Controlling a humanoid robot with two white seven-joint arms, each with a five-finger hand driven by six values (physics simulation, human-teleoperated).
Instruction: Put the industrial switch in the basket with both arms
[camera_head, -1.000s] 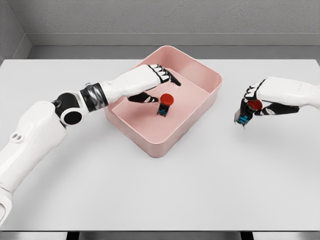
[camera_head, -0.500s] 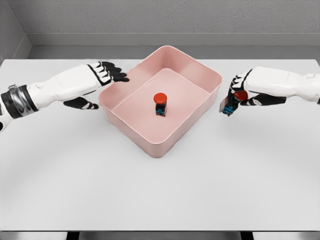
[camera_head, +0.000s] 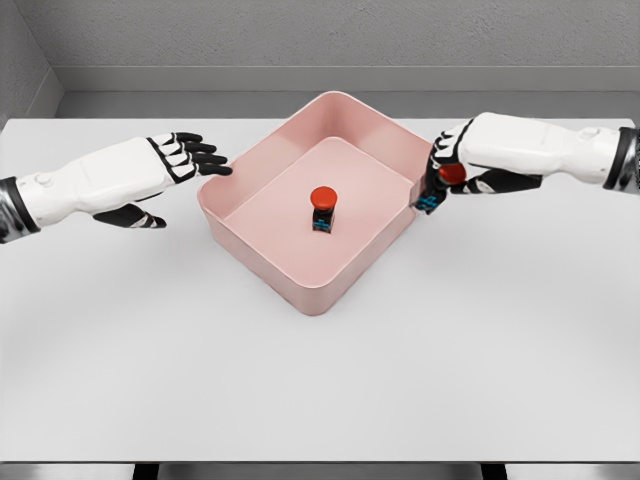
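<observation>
A pink basket (camera_head: 300, 284) sits at the middle of the white table. One industrial switch (camera_head: 322, 209), red-capped with a dark body, stands upright on the basket floor. A second switch (camera_head: 440, 184) with a red cap is held in my right hand (camera_head: 447, 170), which hovers just over the basket's right rim. My left hand (camera_head: 180, 165) is left of the basket, outside it, fingers spread and holding nothing.
The white table (camera_head: 320, 380) stretches around the basket. A grey wall runs behind the table's far edge.
My left hand has drawn back out of the basket to the left, leaving the first switch standing inside. My right hand carried the second switch leftward to the basket's right rim.
</observation>
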